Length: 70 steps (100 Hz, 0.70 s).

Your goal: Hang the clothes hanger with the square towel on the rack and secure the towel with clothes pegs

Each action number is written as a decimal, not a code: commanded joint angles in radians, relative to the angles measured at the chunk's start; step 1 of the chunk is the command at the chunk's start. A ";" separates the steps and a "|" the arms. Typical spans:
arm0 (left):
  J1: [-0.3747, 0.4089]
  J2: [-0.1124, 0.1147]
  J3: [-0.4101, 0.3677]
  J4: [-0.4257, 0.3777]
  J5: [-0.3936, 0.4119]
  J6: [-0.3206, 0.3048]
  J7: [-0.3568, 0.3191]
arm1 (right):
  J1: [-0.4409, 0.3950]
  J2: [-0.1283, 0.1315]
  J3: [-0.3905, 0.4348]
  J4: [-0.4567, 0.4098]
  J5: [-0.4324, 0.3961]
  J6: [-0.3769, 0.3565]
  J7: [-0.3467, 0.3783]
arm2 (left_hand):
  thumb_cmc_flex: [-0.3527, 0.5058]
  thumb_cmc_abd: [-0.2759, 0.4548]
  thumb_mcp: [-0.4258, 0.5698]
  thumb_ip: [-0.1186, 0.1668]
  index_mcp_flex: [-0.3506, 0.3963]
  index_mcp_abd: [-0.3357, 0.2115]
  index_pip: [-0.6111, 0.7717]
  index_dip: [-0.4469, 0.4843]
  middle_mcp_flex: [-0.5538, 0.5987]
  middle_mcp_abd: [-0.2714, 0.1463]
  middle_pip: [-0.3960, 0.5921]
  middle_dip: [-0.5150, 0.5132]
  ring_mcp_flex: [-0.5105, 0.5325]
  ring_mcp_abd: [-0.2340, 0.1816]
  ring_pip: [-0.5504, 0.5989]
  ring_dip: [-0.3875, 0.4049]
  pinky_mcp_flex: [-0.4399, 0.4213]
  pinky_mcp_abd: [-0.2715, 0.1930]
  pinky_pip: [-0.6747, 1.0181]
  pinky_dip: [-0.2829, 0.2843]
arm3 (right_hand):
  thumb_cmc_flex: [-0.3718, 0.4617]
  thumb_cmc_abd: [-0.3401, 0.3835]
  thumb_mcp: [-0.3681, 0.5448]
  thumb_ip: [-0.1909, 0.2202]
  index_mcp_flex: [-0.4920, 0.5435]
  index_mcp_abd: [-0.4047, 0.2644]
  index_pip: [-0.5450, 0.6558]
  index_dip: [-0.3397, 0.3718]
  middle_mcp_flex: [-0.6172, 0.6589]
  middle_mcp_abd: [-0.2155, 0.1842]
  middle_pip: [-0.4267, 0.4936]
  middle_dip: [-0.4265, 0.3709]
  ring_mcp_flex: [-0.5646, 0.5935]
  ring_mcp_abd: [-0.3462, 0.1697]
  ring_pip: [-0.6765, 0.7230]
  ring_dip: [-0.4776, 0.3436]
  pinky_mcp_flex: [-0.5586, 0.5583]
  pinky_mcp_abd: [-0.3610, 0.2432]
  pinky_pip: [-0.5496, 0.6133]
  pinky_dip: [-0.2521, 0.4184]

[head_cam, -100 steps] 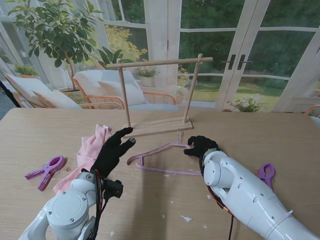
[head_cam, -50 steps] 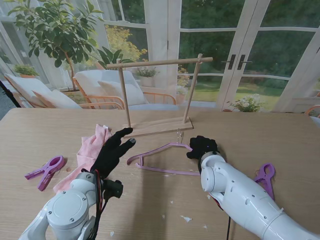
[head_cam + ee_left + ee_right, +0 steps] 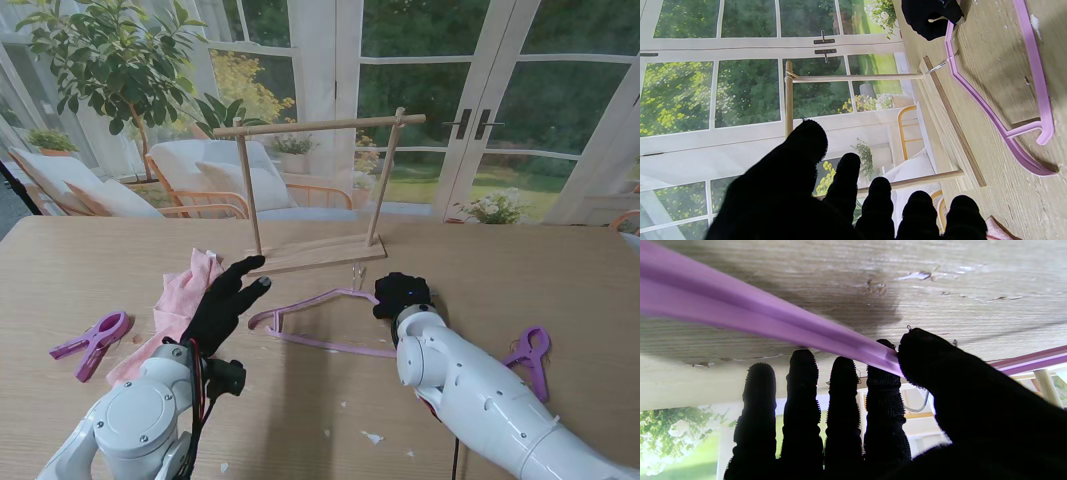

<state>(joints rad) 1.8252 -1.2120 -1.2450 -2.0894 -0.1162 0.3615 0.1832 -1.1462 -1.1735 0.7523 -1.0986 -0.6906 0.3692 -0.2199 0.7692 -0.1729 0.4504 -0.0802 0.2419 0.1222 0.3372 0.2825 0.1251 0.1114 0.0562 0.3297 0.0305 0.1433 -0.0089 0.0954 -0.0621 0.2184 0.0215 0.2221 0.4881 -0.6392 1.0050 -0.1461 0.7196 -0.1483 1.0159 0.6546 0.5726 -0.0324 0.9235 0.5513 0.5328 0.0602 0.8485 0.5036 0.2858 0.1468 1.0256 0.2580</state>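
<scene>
The purple hanger (image 3: 322, 318) lies on the table in front of the wooden rack (image 3: 316, 128), its metal hook (image 3: 357, 272) pointing toward the rack base. My right hand (image 3: 402, 293) is at the hanger's hook end. In the right wrist view the thumb and forefinger of the right hand (image 3: 873, 413) pinch the hanger's bar (image 3: 773, 323). The pink towel (image 3: 183, 298) lies crumpled at the left, off the hanger. My left hand (image 3: 226, 300) hovers open beside it, fingers spread. The left wrist view shows the hanger (image 3: 990, 126), the rack (image 3: 853, 77) and my left hand (image 3: 840, 200).
One purple peg (image 3: 92, 340) lies at the far left of the table (image 3: 560, 270). Another peg (image 3: 528, 352) lies on the right, partly behind my right forearm. Small white scraps dot the table near me. Windows and a plant stand beyond the far edge.
My right hand has shifted a little to the left, and the hanger has slid left with it. The left hand has not moved.
</scene>
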 commanded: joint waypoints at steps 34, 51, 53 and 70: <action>0.003 -0.006 -0.005 -0.004 -0.005 0.002 -0.009 | -0.070 -0.012 0.069 -0.115 0.012 0.021 -0.003 | 0.018 -0.010 0.004 0.012 -0.017 -0.006 0.003 0.003 0.003 -0.016 0.013 0.013 -0.014 -0.031 -0.007 0.012 0.001 -0.024 -0.009 0.012 | 0.006 -0.010 0.181 0.069 -0.046 0.061 0.119 0.130 0.150 0.054 -0.129 -0.117 0.172 0.066 -0.069 -0.047 0.109 0.040 0.062 0.331; 0.004 -0.006 -0.007 -0.004 -0.006 0.001 -0.009 | -0.116 -0.009 0.129 -0.203 0.029 0.031 0.007 | 0.018 -0.011 0.003 0.012 -0.017 -0.005 0.003 0.003 0.003 -0.015 0.014 0.013 -0.013 -0.031 -0.007 0.013 0.001 -0.024 -0.009 0.012 | 0.005 -0.009 0.187 0.072 -0.044 0.046 0.116 0.132 0.215 0.062 -0.194 -0.175 0.227 0.088 -0.132 -0.082 0.143 0.052 0.070 0.307; 0.004 -0.006 -0.008 -0.004 -0.006 0.001 -0.009 | -0.122 -0.008 0.137 -0.216 0.034 0.032 0.013 | 0.018 -0.011 0.003 0.012 -0.017 -0.005 0.003 0.003 0.004 -0.015 0.015 0.013 -0.013 -0.031 -0.007 0.013 0.001 -0.024 -0.009 0.012 | 0.007 -0.007 0.184 0.072 -0.045 0.046 0.115 0.133 0.232 0.064 -0.209 -0.184 0.236 0.089 -0.140 -0.086 0.146 0.056 0.068 0.303; 0.004 -0.006 -0.009 -0.004 -0.007 0.000 -0.009 | -0.171 -0.002 0.196 -0.316 0.071 0.037 0.052 | 0.018 -0.009 0.003 0.012 -0.019 -0.003 0.002 0.002 0.005 -0.014 0.017 0.013 -0.013 -0.031 -0.007 0.013 0.002 -0.026 -0.009 0.012 | 0.021 0.009 0.162 0.073 -0.055 0.029 0.102 0.137 0.332 0.076 -0.248 -0.207 0.315 0.095 -0.163 -0.107 0.191 0.068 0.079 0.287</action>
<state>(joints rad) 1.8255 -1.2130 -1.2534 -2.0891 -0.1200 0.3605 0.1855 -1.3040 -1.1733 0.9429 -1.3854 -0.6195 0.4012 -0.1851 0.7694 -0.1729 0.4504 -0.0802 0.2418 0.1239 0.3372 0.2825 0.1252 0.1114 0.0565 0.3303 0.0305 0.1433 -0.0089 0.0954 -0.0621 0.2184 0.0215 0.2223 0.4886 -0.6387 1.1071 -0.1468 0.6694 -0.0670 1.0875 0.7726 0.8737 0.0228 0.6850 0.3530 0.8061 0.1399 0.6928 0.4074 0.4624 0.1900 1.0747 0.2580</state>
